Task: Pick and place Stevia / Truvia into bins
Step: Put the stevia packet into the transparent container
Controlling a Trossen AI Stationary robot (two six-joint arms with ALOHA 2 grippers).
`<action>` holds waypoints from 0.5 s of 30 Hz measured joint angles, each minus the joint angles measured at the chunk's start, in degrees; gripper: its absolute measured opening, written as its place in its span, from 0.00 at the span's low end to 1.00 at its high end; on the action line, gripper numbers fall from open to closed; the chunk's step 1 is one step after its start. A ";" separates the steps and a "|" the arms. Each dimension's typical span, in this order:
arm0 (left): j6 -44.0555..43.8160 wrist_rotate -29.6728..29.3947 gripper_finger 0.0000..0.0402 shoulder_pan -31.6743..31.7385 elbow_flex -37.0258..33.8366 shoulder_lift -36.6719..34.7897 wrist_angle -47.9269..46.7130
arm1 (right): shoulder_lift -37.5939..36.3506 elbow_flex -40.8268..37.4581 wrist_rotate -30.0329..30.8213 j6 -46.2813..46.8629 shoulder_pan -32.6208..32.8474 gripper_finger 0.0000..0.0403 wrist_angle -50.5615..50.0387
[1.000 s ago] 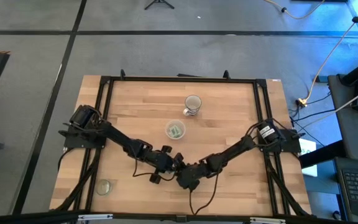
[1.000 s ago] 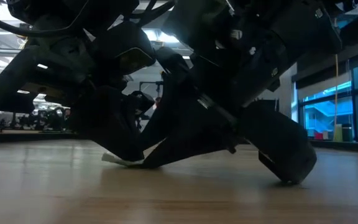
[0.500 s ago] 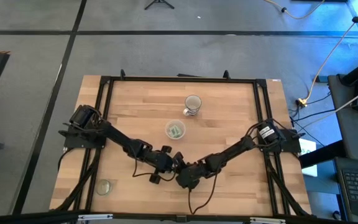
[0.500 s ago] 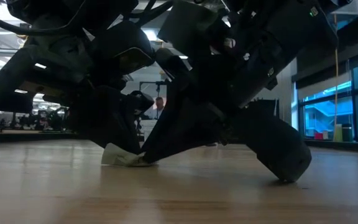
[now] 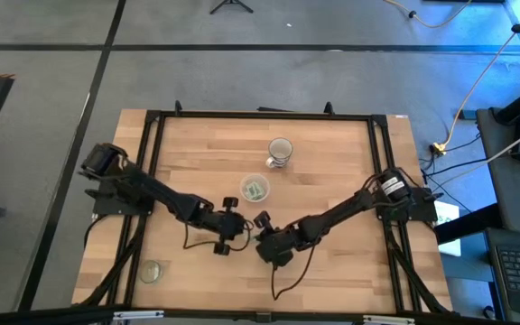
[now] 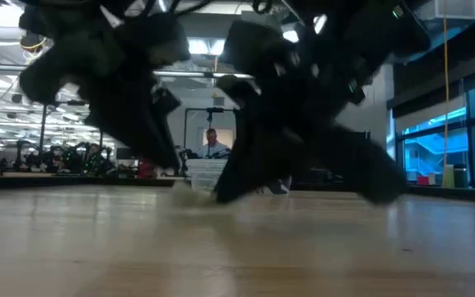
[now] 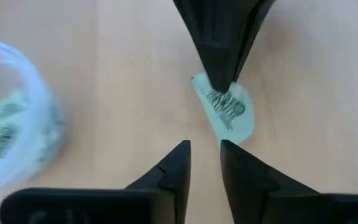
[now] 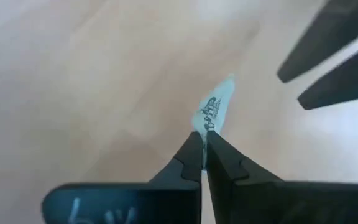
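One pale green and white Stevia sachet point(image 7: 232, 112) is in my right gripper point(image 8: 204, 134), near the middle of the table's near half. In the right wrist view the sachet point(image 8: 211, 109) shows nearly edge-on. My left gripper point(image 7: 204, 146) is open by a narrow gap and stands just short of the sachet, facing the right gripper point(image 5: 258, 233). The clear cup point(image 5: 255, 189) with the whitish rim stands just beyond them, with green sachets inside. In the left wrist view the cup point(image 7: 8, 124) is off to one side. Only a small bit of the sachet shows in the high view. My right gripper pinches the sachet by one end point(image 8: 206, 126) between its two fingertips point(image 7: 219, 74). The rest of the sachet sticks out past the tips toward the left gripper. The fingers slant down from the table's right near side. I cannot tell whether the sachet is clear of the table.
A darker grey-looking cup point(image 5: 281, 150) stands farther back toward the far edge. A small flat clear round piece point(image 5: 152, 271) lies near the table's near left corner. A black frame point(image 5: 260, 116) runs around the table. A person point(image 6: 213, 144) shows in the room beyond.
Both grippers have risen from the table and moved a little toward the far edge and the clear cup. The sachet, which lay on the table between them with one side tipped up, has gone along in the right gripper. The left gripper has come away from it.
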 joint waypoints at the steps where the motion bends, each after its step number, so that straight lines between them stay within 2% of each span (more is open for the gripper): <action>1: -0.90 -0.17 0.21 0.04 0.00 -1.29 -0.51 | -1.03 0.00 -0.01 0.06 -0.26 0.02 -0.66; 9: -3.96 -3.28 0.23 -0.22 0.17 -9.56 -1.85 | -11.27 0.19 0.76 0.51 -2.73 0.01 -2.02; 15: -7.03 -6.70 0.23 -0.22 0.22 -14.47 -6.97 | -18.37 0.31 2.44 5.99 -8.14 0.01 -6.44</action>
